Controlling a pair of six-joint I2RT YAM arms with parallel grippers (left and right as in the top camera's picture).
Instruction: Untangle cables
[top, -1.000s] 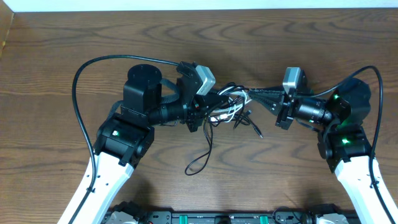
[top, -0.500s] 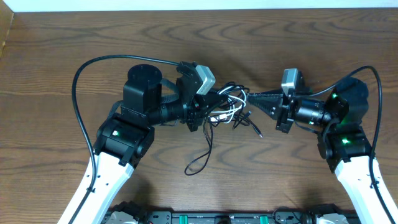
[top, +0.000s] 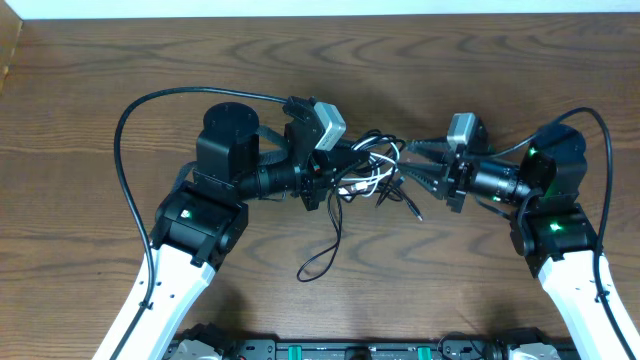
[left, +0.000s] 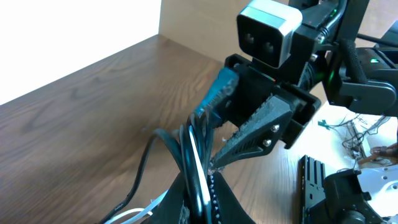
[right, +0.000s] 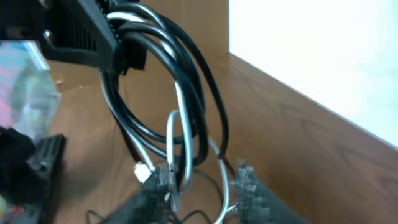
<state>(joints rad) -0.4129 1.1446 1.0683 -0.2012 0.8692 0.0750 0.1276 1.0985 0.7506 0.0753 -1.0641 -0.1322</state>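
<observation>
The cables are a tangle of thin black cords and one white cord at the table's middle. One black loop trails toward the front. My left gripper is shut on the bundle's left side, and black and white strands pass between its jaws in the left wrist view. My right gripper is open at the bundle's right edge. In the right wrist view white and black strands hang between its spread fingers.
Thick black arm cables arc over each arm. The wooden table extends behind the arms. The right gripper fills the left wrist view close ahead. A black rack lies at the front edge.
My right gripper has opened its fingers around the strands. The left gripper has held still with the bundle.
</observation>
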